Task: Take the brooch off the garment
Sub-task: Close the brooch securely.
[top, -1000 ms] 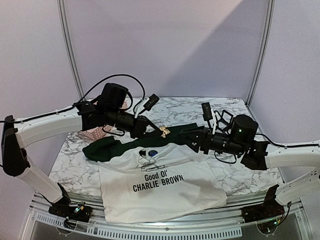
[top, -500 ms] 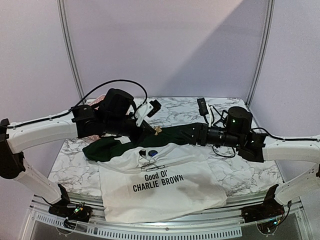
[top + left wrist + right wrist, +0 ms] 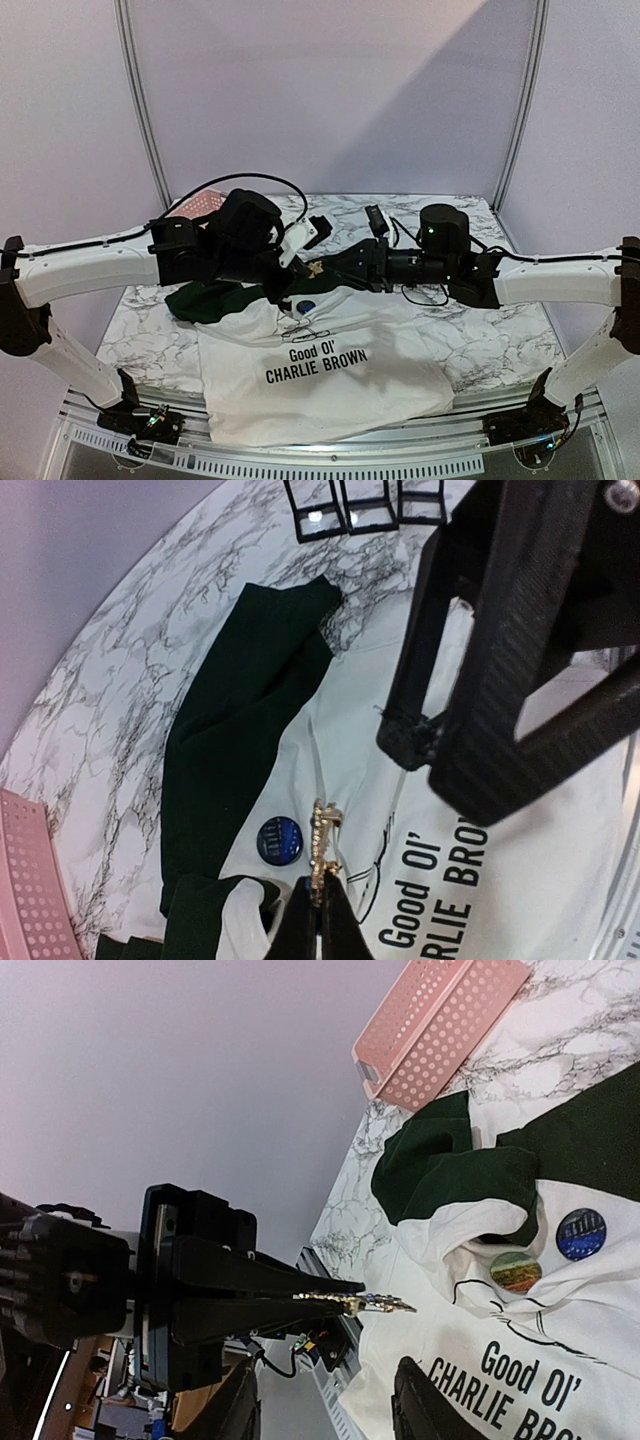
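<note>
Now | your left gripper (image 3: 320, 905): jaws pressed together, pinching the gold brooch (image 3: 325, 845), held in the air above the white T-shirt (image 3: 320, 390) | your right gripper (image 3: 325, 1390): jaws spread, empty, tips facing the gold brooch, near it | T-shirt lies on the marble surface (image 3: 480, 340), with a blue round badge (image 3: 279, 840) near its collar.

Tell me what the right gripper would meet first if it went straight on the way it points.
Most likely the small gold brooch, held by the shut left gripper just ahead of the open right gripper; exact depth is unclear.
</note>
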Available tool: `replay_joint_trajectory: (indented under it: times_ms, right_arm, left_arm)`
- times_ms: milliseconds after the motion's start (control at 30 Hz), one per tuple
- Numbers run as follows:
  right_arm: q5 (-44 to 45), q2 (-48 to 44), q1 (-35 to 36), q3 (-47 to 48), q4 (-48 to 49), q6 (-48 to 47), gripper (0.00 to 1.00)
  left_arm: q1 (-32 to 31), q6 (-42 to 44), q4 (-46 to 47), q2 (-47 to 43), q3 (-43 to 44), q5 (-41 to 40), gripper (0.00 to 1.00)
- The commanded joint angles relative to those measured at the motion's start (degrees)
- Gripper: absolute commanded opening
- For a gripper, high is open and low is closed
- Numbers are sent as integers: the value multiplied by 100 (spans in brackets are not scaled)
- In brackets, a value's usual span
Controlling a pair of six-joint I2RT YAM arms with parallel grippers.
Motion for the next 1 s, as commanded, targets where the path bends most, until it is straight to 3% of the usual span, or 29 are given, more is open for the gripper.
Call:
replay_joint_trajectory:
  times_ms: [0, 800, 967]
  right_arm:
    - [-341, 291, -33, 179, 226, 572, 43]
    - [-367, 900, -45, 488, -164, 1075, 27]
    - [18, 759, -35, 245, -250, 847, 30]
  left_arm:
    - [-190, 156, -353, 234, 177, -257, 0]
    - [-592, 338, -479, 461, 191, -1042, 0]
    - [-471, 116, -298, 318, 148, -309, 0]
